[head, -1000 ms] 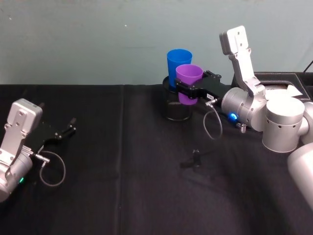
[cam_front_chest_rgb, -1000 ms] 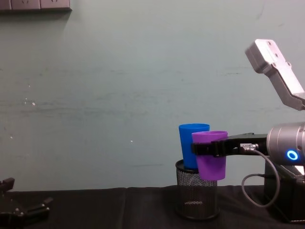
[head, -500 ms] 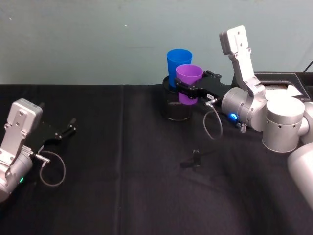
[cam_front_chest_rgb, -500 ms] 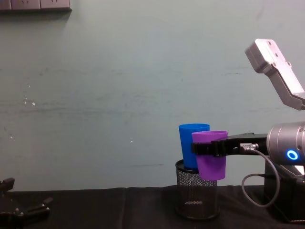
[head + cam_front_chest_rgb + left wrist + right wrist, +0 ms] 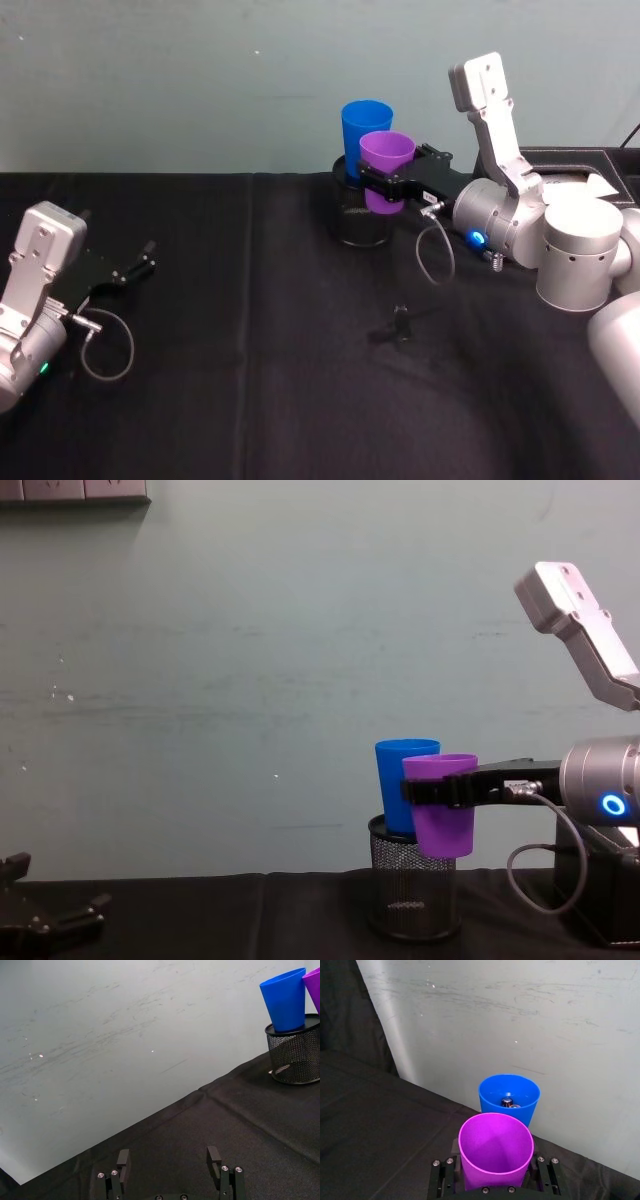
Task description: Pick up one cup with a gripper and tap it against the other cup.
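The purple cup [image 5: 385,165] hangs upright above the table with my right gripper [image 5: 385,187] shut on its sides. The blue cup [image 5: 364,122] stands on a black wire-mesh pen holder [image 5: 358,222] just behind it. In the chest view the purple cup [image 5: 443,815] overlaps the blue cup [image 5: 400,780], with the right gripper [image 5: 440,792] reaching in from the right. In the right wrist view the purple cup's rim [image 5: 495,1147] lies close to the blue cup [image 5: 509,1095]; whether they touch I cannot tell. My left gripper [image 5: 140,265] rests open at the far left, holding nothing.
A black cloth [image 5: 250,380] covers the table. A small dark object [image 5: 400,322] lies near the middle. A black box [image 5: 570,160] sits at the back right behind the right arm. The grey-green wall stands close behind the pen holder [image 5: 412,890].
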Controlling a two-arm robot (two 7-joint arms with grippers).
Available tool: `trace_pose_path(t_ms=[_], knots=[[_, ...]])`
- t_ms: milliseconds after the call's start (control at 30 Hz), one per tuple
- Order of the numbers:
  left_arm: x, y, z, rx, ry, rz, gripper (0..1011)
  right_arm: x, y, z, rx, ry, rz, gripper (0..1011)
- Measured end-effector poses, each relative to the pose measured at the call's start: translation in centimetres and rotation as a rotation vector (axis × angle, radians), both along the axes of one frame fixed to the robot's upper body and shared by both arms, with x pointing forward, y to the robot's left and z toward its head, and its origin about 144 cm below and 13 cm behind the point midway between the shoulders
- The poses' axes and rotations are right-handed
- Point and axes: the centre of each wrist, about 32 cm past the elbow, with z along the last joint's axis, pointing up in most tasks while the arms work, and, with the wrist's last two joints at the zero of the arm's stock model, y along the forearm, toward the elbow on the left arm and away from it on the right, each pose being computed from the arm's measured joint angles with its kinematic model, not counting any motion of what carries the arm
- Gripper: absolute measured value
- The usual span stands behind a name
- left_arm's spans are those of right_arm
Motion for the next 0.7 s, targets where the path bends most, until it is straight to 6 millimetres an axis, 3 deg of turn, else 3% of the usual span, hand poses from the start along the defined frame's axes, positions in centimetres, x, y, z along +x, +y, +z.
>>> trace_pose_path(t_ms=[700], knots=[[0.0,0.0,0.0,0.0,0.0,0.0,1000,0.0,0.0,0.0,0.0,0.0,0.0,743]])
